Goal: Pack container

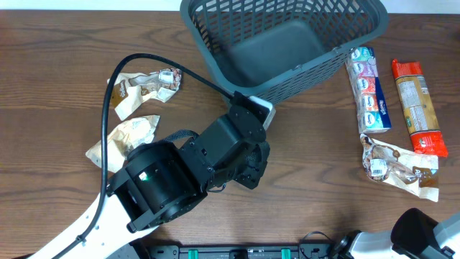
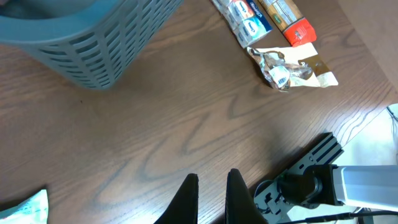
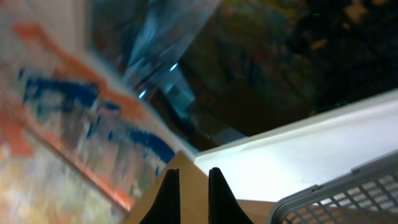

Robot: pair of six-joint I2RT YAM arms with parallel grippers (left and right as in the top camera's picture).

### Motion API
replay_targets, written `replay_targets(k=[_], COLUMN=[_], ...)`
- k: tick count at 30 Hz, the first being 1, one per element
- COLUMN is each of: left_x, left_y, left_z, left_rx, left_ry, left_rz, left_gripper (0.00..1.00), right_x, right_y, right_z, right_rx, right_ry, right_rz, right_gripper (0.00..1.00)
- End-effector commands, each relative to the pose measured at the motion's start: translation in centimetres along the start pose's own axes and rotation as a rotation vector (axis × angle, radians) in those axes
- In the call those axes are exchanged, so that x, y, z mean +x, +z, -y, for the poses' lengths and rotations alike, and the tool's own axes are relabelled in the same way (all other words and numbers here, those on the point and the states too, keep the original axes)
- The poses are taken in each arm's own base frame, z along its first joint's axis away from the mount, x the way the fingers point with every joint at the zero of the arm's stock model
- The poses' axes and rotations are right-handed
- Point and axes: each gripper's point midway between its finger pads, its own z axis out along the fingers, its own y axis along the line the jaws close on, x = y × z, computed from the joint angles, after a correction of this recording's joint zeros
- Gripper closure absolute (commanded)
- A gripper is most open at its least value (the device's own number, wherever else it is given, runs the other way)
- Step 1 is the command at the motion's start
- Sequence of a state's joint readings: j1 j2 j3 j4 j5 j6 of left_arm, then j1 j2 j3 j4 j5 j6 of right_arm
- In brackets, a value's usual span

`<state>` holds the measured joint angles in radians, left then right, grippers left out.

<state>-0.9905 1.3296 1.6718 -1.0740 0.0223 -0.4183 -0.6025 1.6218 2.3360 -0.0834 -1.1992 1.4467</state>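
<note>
The container (image 1: 287, 83) is seen empty at the far middle of the desk (image 1: 323, 208), snack packets (image 1: 147, 85) being left on either side for fetching, while the left tool (image 2: 211, 180) is held narrow and empty nearby, and the right tool (image 3: 189, 177) likewise, moving, clear of the desk.

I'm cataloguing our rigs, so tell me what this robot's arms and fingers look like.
The left arm has bulky, rounded black joint housings on a white link, a small green light, and a black cable looping off it. The right arm shows white and black. Both arms' fingers are dark and tapered.
</note>
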Motion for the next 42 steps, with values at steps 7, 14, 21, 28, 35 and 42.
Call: replay_targets(k=[7,14,21,28,35,42], left_x=[0.0,0.0,0.2,1.1,0.9,2.0], left_y=[-0.6,-0.6,-0.6,-0.4,1.9,6.5], left_z=[0.0,-0.1,-0.1,-1.1,-2.4,-2.3], left_rx=[-0.004,-0.006,-0.009,-0.056,-0.154,-0.211], left_ry=[-0.002,-0.002,-0.002,-0.036,-0.121,-0.157], left_rz=[0.004,0.0,-0.005,-0.04,-0.045,-0.141], left_gripper=[0.94,0.94,0.94,0.94,0.94,0.94], right_x=[0.1,2.3,4.4,7.3,10.9,12.5], right_y=[-2.2,-4.1,-2.9,-0.8,3.4,5.2], right_z=[8.8,12.2,14.5,18.7,22.5,25.3], right_rx=[0.401,0.765,0.981,1.077,0.913,0.87], right_ry=[0.026,-0.242,-0.493,-0.737,-0.648,-0.552], right_rz=[0.176,0.169,0.042,-0.242,-0.398,-0.439], right_gripper=[0.98,0.98,0.99,0.99,0.99,0.99])
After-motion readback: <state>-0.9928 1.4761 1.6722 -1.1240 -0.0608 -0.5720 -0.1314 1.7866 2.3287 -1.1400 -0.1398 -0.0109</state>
